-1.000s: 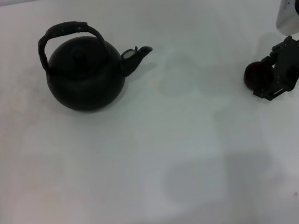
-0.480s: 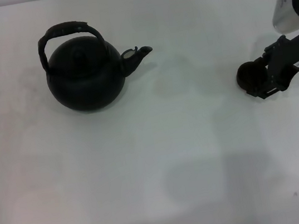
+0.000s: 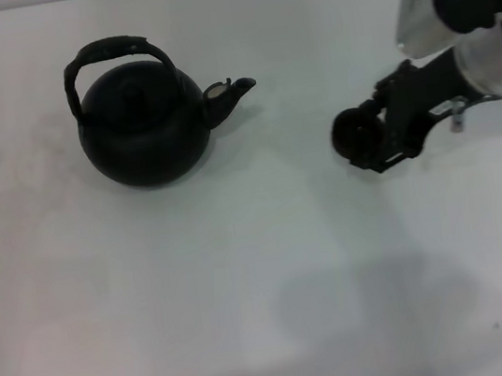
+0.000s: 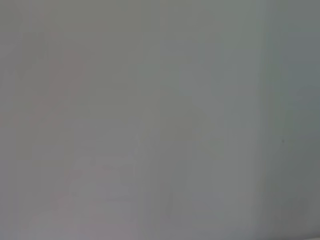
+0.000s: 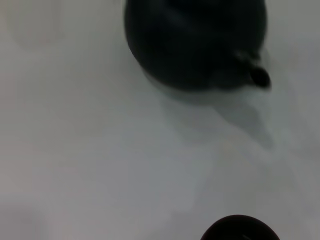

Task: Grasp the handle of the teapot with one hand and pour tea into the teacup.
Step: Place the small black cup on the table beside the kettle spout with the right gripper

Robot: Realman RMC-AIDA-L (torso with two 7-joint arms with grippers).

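One round matte black teapot (image 3: 140,124), right tool (image 3: 364,140) gripping tiny round teacup (image 3: 352,133).

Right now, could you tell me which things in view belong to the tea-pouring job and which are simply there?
Part of the job:
- teapot, standing on the table, untouched
- handle, arching over the pot
- teacup, at the right gripper, lower than the spout

Simply there:
- table

The left arm is out of view.
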